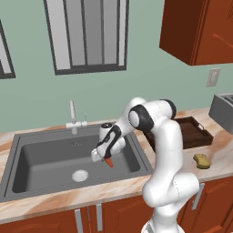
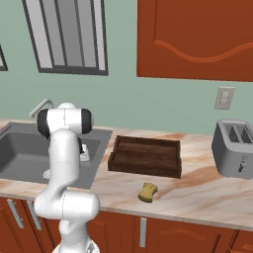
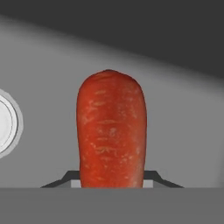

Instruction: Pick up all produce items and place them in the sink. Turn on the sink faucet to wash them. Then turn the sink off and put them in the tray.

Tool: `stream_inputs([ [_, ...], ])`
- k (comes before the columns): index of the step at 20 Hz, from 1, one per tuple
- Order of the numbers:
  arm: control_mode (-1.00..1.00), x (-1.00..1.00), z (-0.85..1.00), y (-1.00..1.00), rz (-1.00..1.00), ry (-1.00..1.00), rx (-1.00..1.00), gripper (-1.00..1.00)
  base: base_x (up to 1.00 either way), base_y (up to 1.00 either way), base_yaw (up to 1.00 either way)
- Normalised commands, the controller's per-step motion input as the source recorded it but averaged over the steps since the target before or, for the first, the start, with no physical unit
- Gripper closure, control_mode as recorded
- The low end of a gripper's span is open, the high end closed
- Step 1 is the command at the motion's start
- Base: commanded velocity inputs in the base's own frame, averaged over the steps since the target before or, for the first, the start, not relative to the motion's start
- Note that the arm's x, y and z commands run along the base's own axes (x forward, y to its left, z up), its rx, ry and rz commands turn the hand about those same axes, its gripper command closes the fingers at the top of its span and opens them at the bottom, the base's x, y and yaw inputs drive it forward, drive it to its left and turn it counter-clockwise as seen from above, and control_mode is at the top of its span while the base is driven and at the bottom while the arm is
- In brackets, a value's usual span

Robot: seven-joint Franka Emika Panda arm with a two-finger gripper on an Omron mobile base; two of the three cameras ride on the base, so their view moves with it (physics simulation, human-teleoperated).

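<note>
My gripper (image 1: 106, 158) is shut on a small red-orange carrot (image 1: 109, 162) and hangs inside the dark grey sink (image 1: 32, 150), right of the round silver drain (image 1: 79, 175). In the hand view the carrot (image 3: 111, 131) stands upright between the fingers, with the basin floor behind it and the drain (image 3: 6, 122) at the left edge. The pale faucet (image 1: 73, 118) stands on the rim behind the basin. The dark brown tray (image 2: 146, 155) lies on the counter right of the sink (image 2: 20, 148). In the right base view my own arm hides the gripper.
A yellow sponge (image 2: 147, 192) lies on the counter in front of the tray. A grey toaster (image 2: 234, 148) stands at the far right. Red-brown cabinets (image 2: 197, 39) hang above the counter, and a window (image 1: 86, 34) sits behind the sink.
</note>
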Motion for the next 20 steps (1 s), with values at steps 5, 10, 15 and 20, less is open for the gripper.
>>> stream_inputs([
  [5,-1.0,0.01,-0.24,0.01,0.0,0.03,-0.02,1.0,0.0,0.0,0.0],
  [10,-1.0,0.04,-0.25,0.0,0.0,0.0,-0.01,1.0,0.0,0.0,0.0],
  [15,-1.0,0.06,-0.19,0.0,0.0,0.0,0.0,1.0,0.0,0.0,0.0],
  [20,-1.0,0.08,-0.23,0.0,0.0,0.0,0.0,1.0,0.0,0.0,0.0],
])
